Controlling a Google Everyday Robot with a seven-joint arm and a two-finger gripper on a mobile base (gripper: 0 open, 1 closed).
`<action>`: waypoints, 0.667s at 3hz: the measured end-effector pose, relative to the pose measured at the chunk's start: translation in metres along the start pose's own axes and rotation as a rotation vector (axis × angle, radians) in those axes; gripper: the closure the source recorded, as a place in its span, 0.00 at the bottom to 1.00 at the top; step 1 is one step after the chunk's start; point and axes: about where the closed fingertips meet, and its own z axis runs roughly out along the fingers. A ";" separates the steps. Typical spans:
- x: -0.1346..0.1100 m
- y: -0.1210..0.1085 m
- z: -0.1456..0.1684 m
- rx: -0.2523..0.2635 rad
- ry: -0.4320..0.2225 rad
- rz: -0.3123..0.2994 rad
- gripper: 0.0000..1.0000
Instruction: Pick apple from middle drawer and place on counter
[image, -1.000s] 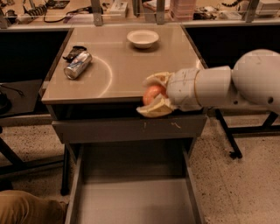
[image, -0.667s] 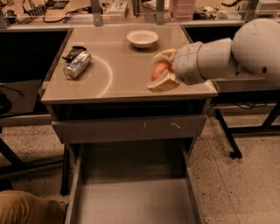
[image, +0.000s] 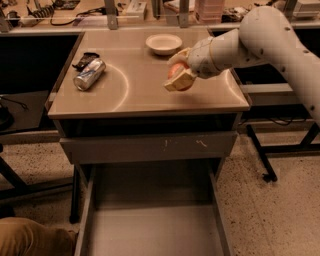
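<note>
Gripper (image: 178, 74) clenched on apple (image: 176, 69), above counter (image: 140, 97), 3 o'clock side. Bowl (image: 164, 43) near, at 11 o'clock. Risk: released high, apple likely rolls off 3 o'clock edge.

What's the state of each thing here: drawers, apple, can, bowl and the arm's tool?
apple, gripped by the tool, over the counter.
tool, shut on the apple, above the counter's right half.
middle drawer, pulled open, nothing in it.
scratched drawer front, shut.
soda can, lying on its side.
white bowl, upright, looks empty.
</note>
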 end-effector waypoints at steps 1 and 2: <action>0.008 -0.013 0.033 -0.102 -0.034 0.076 1.00; 0.011 -0.025 0.056 -0.148 -0.065 0.134 1.00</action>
